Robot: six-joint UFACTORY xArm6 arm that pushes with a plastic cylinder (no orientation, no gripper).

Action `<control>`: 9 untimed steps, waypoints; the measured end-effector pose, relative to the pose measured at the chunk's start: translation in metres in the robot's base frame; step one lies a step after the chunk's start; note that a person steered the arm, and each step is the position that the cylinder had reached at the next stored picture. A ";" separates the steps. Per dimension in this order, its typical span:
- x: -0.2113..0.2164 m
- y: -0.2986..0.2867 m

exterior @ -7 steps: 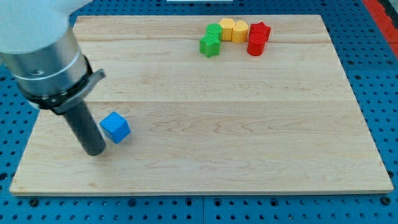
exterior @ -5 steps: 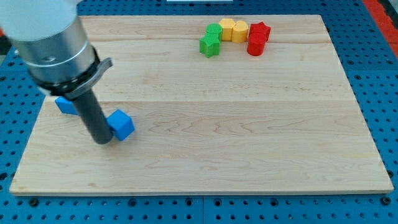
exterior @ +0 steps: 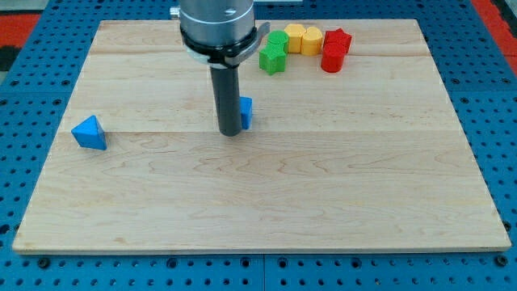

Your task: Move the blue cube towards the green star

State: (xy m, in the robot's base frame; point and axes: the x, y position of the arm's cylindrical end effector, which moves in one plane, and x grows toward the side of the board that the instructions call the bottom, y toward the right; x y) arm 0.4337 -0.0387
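Contact looks made: my tip (exterior: 229, 132) sits at mid-board, hard against the blue cube (exterior: 245, 113), which shows only as a sliver at the rod's 2 o'clock side. No claw here, just the bare rod; nothing held, nothing to open or close.

Green star (exterior: 272, 59) lies at roughly 1 o'clock from the cube, near but apart. It heads a tight cluster: green block (exterior: 279, 40) behind it, two yellow blocks (exterior: 303, 38), two red blocks (exterior: 334, 48) toward 3 o'clock.

Risks, as I judge them: the rod hides most of the cube, so an off-centre push could spin it and let it slip round my tip. Too long a push would ram the star and scatter the cluster.

Blue triangular block (exterior: 89, 132) sits far out at 9 o'clock, out of play.

Surface: pale wooden board (exterior: 323, 202), flat, bare over its 6 o'clock half. Blue perforated table (exterior: 501, 121) surrounds it.
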 end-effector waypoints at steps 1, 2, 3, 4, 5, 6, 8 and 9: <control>-0.019 0.001; -0.033 -0.002; -0.053 -0.009; -0.069 -0.021; -0.076 -0.020; -0.075 -0.012; -0.048 0.003; -0.051 0.024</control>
